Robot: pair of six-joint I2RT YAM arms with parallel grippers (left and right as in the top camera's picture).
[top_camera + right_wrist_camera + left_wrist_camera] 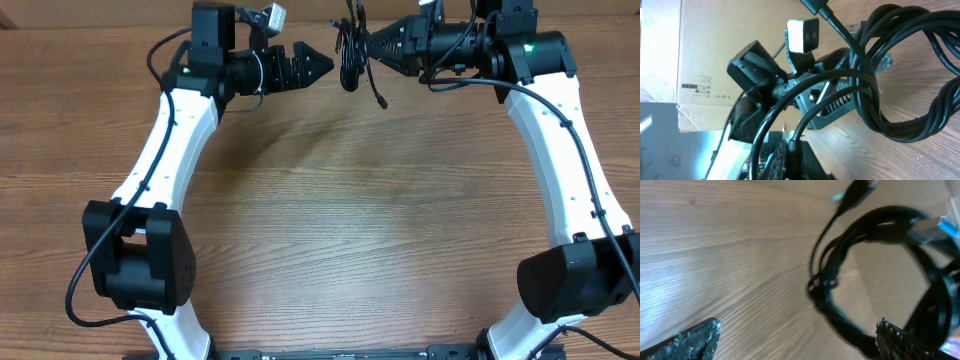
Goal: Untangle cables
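Left gripper [318,64]: at the far side of the table [330,230], left of centre, pointed right; jaws stood wide apart with nothing between them.
Cables [348,55]: one black coiled bundle at far centre, between the two grippers and just right of the left fingertips; contact with them could not be told. One plug end [383,102] dangled toward the near side.
Right gripper [364,45]: far, right of centre, pointed left; jaws closed on the bundle's right edge.

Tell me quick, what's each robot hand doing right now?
Left hand: open, nothing gripped.
Right hand: closed on the cables.
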